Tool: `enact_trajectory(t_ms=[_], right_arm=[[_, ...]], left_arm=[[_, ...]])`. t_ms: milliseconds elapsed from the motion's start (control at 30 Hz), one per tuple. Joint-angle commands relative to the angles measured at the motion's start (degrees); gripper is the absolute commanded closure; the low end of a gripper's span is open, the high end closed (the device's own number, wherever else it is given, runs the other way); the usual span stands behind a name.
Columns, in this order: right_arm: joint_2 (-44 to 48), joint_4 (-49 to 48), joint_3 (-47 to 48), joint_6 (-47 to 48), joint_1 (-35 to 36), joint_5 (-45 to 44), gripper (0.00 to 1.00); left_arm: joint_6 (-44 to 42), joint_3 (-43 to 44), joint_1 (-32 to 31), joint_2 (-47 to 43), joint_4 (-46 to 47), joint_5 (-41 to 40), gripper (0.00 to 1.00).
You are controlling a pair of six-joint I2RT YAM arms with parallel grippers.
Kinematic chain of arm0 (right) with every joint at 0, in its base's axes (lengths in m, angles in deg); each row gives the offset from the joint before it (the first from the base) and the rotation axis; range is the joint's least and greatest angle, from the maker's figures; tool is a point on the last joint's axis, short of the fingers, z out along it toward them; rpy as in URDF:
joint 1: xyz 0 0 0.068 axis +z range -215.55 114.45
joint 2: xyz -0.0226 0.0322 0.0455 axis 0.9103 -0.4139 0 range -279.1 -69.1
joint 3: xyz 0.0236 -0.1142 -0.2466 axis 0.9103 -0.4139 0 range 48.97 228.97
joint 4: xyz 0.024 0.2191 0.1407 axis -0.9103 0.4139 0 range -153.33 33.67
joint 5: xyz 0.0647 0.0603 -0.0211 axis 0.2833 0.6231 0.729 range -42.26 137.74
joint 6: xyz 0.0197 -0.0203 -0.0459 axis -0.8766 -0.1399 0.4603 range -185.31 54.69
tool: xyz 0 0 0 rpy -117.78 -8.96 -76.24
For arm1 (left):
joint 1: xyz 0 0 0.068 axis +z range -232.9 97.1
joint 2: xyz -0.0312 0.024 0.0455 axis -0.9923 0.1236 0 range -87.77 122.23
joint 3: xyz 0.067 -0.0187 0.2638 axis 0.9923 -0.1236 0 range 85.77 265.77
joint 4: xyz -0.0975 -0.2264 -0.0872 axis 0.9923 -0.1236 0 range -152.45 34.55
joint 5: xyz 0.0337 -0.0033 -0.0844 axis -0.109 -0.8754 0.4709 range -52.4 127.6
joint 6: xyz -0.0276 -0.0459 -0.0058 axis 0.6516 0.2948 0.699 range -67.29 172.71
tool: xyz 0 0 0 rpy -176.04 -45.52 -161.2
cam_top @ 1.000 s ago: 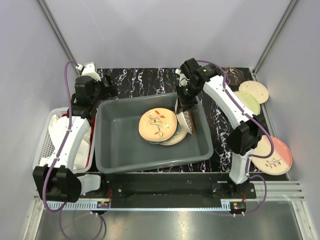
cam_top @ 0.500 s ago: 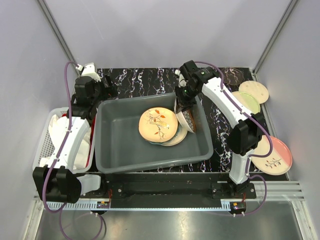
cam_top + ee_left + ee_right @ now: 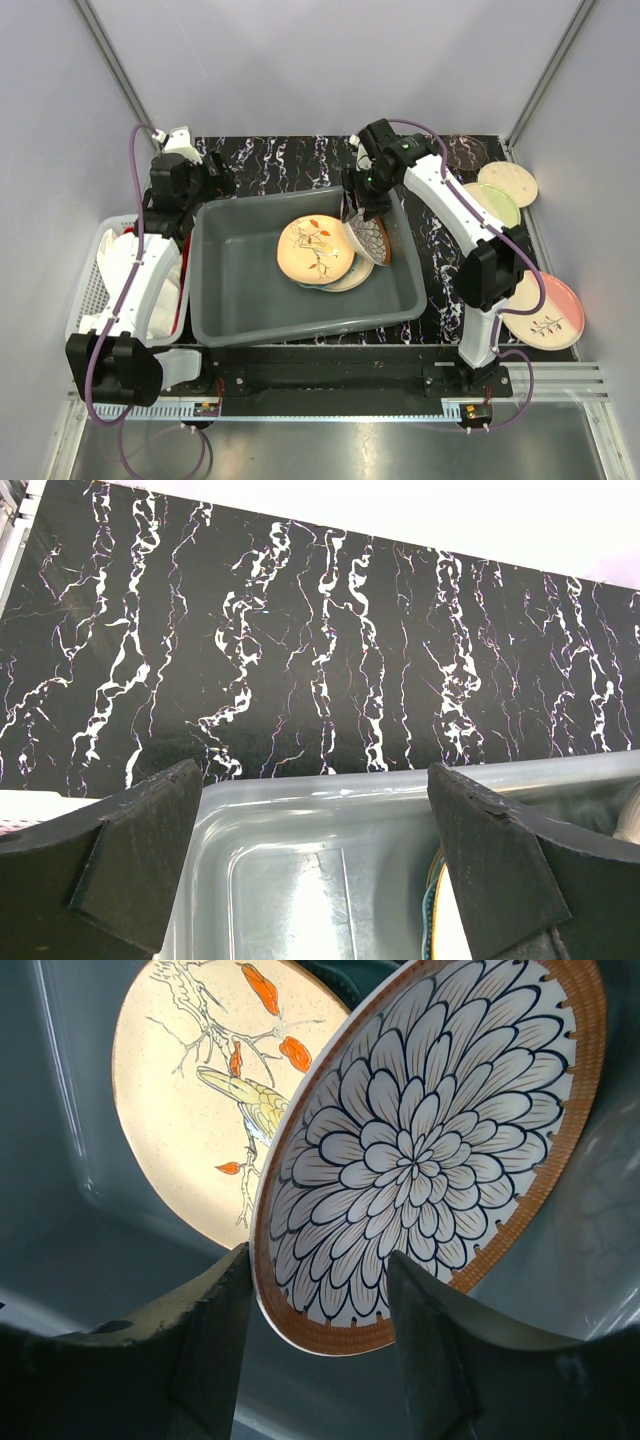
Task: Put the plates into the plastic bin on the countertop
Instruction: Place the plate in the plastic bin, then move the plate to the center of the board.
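Note:
The grey plastic bin (image 3: pixel 300 335) sits on the black veined countertop (image 3: pixel 280 160). Inside lies a peach plate with leaf sprigs (image 3: pixel 315 248) on top of other plates. An orange woven-rim plate (image 3: pixel 368 240) leans tilted against them near the bin's right wall. My right gripper (image 3: pixel 360 205) hangs just above it, open; in the right wrist view its fingers (image 3: pixel 318 1260) straddle that plate's (image 3: pixel 420 1150) lower rim without clamping it. My left gripper (image 3: pixel 312 780) is open and empty over the bin's far left rim (image 3: pixel 400 790).
More plates lie on the countertop at the right: a dark one (image 3: pixel 465 152), a cream one (image 3: pixel 507 183), a green one (image 3: pixel 497 207) and a pink one with a sprig (image 3: pixel 548 310). A white mesh basket with cloth (image 3: pixel 100 270) stands left of the bin.
My right gripper's jaws have spread apart, letting go of the orange woven-rim plate, which has tipped over to lean on the stack. The left arm has not moved.

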Motion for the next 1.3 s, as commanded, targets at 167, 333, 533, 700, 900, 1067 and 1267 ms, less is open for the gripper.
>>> enact_trajectory(t_ms=[167,333,533,700,900,1067,1267], right_arm=[[4.9,-4.7,-1.2,-0.5,0.0,2.1,0.3],[7.7,-7.0,-3.5,-0.5,0.0,2.3,0.26],[11.0,-9.2,-4.7,-1.9,0.0,1.7,0.2],[13.3,-9.9,-2.4,-2.7,-0.2,-4.0,0.18],[19.5,-7.6,-6.9,-12.9,-12.4,-17.4,0.13],[25.1,-3.6,-21.4,-22.2,-31.6,-24.1,0.1],[25.4,-2.8,-37.7,-23.6,-39.9,-28.6,0.07]], left_arm=[[-0.9,-0.4,-0.3,-1.7,2.9,-0.1,0.01],[-0.9,-0.5,-0.3,-1.6,3.0,-0.1,0.01],[-0.8,-0.4,-0.3,-1.5,3.0,-0.1,0.01],[-0.8,-0.3,-0.3,-1.2,2.9,0.0,0.01],[-1.1,-0.2,-0.3,-1.0,2.9,0.0,0.01],[-2.7,-0.5,-0.3,-0.8,3.0,-3.0,0.01],[-3.2,1.8,-0.3,1.5,3.3,-2.1,0.01]])
